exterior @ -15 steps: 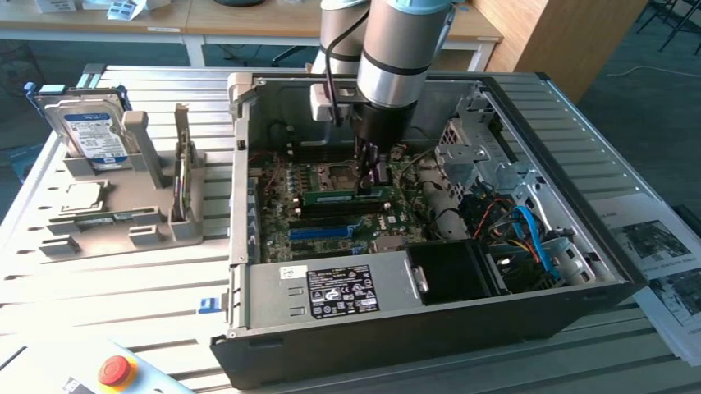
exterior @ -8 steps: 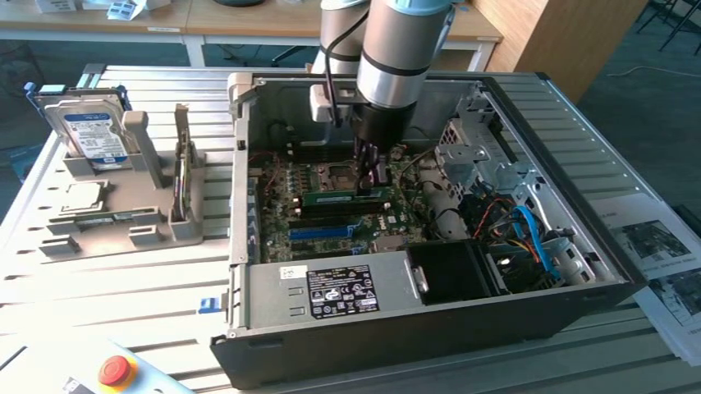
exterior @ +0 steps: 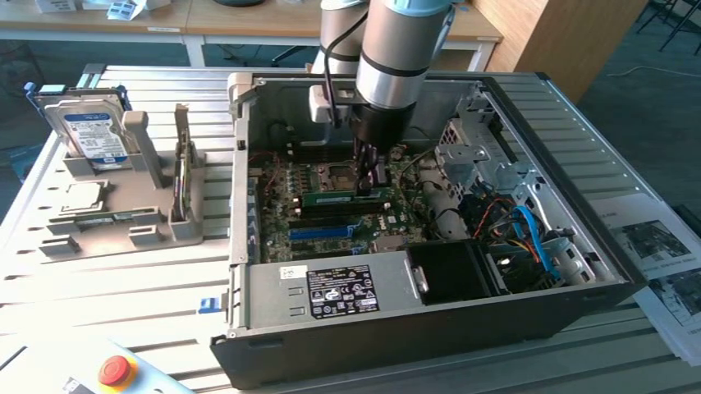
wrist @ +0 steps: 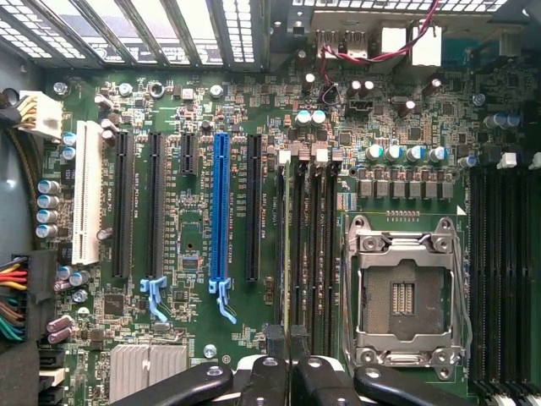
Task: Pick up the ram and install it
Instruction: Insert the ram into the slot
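One arm is all I drive here, and it reaches down into the open computer case [exterior: 328, 341] lying on the slatted table [exterior: 131, 283]. The gripper [exterior: 368, 190] has its fingers pinched narrow on the ram [exterior: 334, 198], the green stick standing on its long edge over the motherboard [exterior: 287, 222].

From the exterior view I see the ram lying along the dark memory slots, just beside the CPU socket [exterior: 337, 174] and a little way from the blue slot [exterior: 323, 232]. The fingers grip it near the end towards the exterior view's right.

On my wrist view the gripper [wrist: 286, 331] looks straight down the board. The ram [wrist: 284, 245] shows edge-on as a thin line running out from between the black fingertips [wrist: 274, 338], beside the row of dark memory slots [wrist: 314, 254], between the blue slot [wrist: 221, 203] and the CPU socket [wrist: 402, 296]. Whether it is seated in a slot or only resting on top, I cannot tell.

Outside the case, at the exterior view's left, a grey fixture [exterior: 110, 234] holds a hard drive [exterior: 93, 135] and a second memory stick [exterior: 183, 164] standing on edge. A red button [exterior: 115, 371] sits near the table's front corner.
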Tool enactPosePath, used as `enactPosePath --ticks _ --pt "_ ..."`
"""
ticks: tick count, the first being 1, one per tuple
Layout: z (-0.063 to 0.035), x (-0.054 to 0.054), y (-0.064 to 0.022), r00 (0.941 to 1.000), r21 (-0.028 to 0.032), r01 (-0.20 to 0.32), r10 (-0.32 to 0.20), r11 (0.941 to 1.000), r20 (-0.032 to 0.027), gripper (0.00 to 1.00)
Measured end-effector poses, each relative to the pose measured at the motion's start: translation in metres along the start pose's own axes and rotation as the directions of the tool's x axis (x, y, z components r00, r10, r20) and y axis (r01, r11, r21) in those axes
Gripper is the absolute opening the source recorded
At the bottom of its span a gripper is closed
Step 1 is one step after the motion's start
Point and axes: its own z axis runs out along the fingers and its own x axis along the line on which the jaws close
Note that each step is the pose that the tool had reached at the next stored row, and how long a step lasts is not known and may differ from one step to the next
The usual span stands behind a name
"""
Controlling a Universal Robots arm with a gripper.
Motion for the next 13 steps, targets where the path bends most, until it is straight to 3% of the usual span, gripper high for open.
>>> enactPosePath --ticks 13 --pt "0.0076 0.0001 -0.0002 1.0 -0.0002 0.0 0.0 1.0 -0.0004 0.12"
